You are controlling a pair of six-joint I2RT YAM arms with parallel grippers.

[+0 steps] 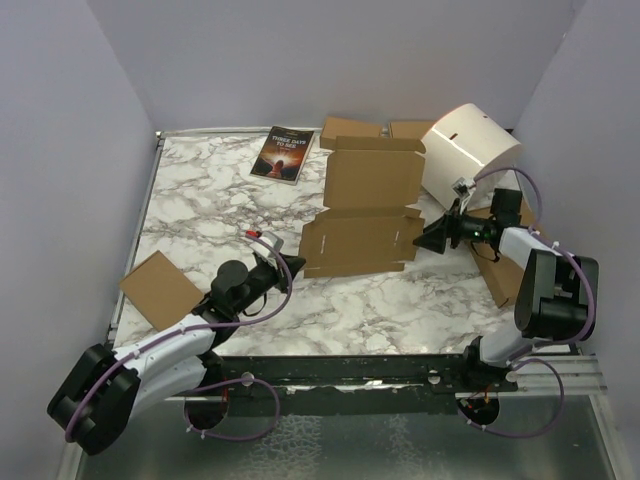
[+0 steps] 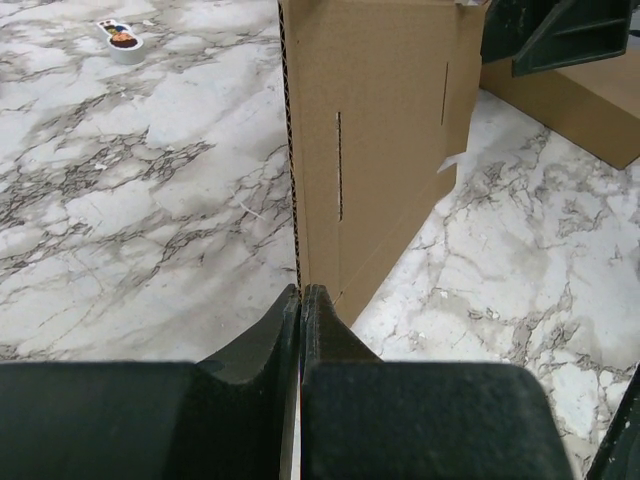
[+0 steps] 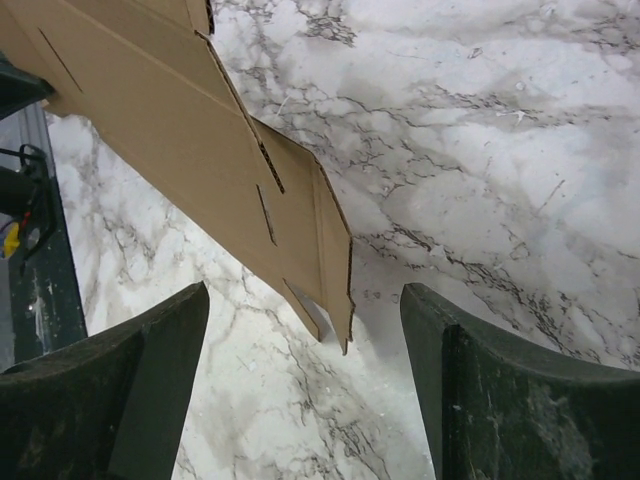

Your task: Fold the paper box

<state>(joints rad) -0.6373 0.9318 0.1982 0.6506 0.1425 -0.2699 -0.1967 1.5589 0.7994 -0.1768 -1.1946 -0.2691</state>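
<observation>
Box, brown cardboard, unfolded sheet, above mid-tabletop.
The box [image 1: 365, 205] is held above the marble tabletop [image 1: 200, 200] between both arms. The left end effector [image 1: 291, 265] is closed, pinching the box's near-left edge. The right end effector [image 1: 424, 240] is open, its fingers spread either side of the box's right corner without touching it.

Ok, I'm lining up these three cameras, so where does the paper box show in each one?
Top external: the paper box sits at the centre of the picture.
Left wrist: upper centre, its edge pinched in the left gripper.
Right wrist: upper left, one corner inside the open right gripper.
Shared landmark: the marble table.
</observation>
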